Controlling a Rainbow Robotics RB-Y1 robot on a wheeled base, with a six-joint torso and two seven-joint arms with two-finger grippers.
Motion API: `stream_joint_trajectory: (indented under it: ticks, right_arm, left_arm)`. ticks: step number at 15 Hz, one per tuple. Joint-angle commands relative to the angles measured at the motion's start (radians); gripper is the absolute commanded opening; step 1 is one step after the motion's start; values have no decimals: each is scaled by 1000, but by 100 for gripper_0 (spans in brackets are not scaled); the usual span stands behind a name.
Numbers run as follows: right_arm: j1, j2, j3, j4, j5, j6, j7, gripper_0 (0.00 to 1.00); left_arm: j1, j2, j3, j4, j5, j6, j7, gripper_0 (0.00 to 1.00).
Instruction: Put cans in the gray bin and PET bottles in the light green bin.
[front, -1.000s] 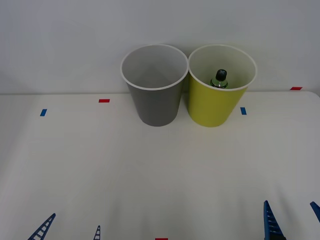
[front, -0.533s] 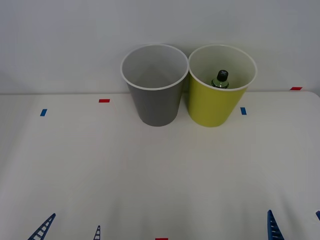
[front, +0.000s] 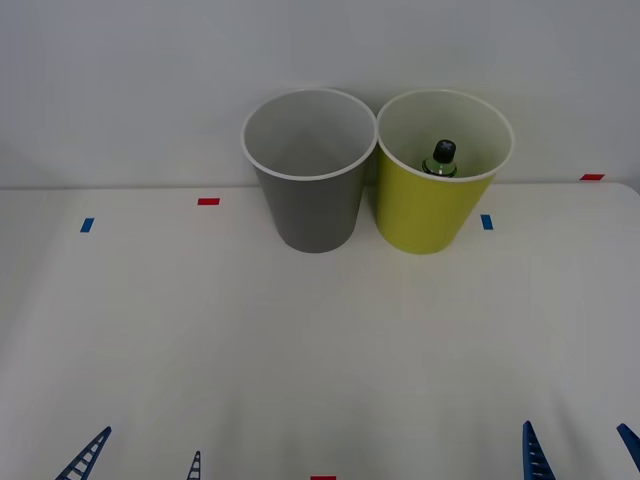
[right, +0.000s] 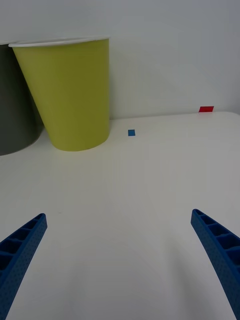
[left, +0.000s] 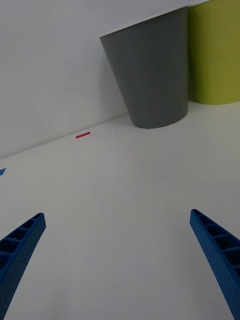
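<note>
Both grippers, left (front: 140, 458) and right (front: 578, 450), hang low over the desk (front: 320, 340) with fingers wide and empty. Well beyond them the PET bottle (front: 439, 157) stands inside the light green bin (front: 430, 205), touching the gray bin (front: 310, 200), so sorting looks finished.

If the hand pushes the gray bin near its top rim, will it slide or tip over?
The gray bin would probably tip rather than slide: it is tall and tapers to a narrow base. It looks like thin plastic and nothing shows inside it, so it is likely light. The light green bin close on its right might block a fall that way.
</note>
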Motion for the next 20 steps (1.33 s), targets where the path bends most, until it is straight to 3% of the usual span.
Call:
stream_joint_trajectory:
  ticks: [1, 20]
  right_arm:
    - [0, 0, 0, 0, 0, 0, 0, 100]
    - [0, 0, 0, 0, 0, 0, 0, 100]
  left_arm:
    - [0, 0, 0, 0, 0, 0, 0, 100]
    - [0, 0, 0, 0, 0, 0, 0, 100]
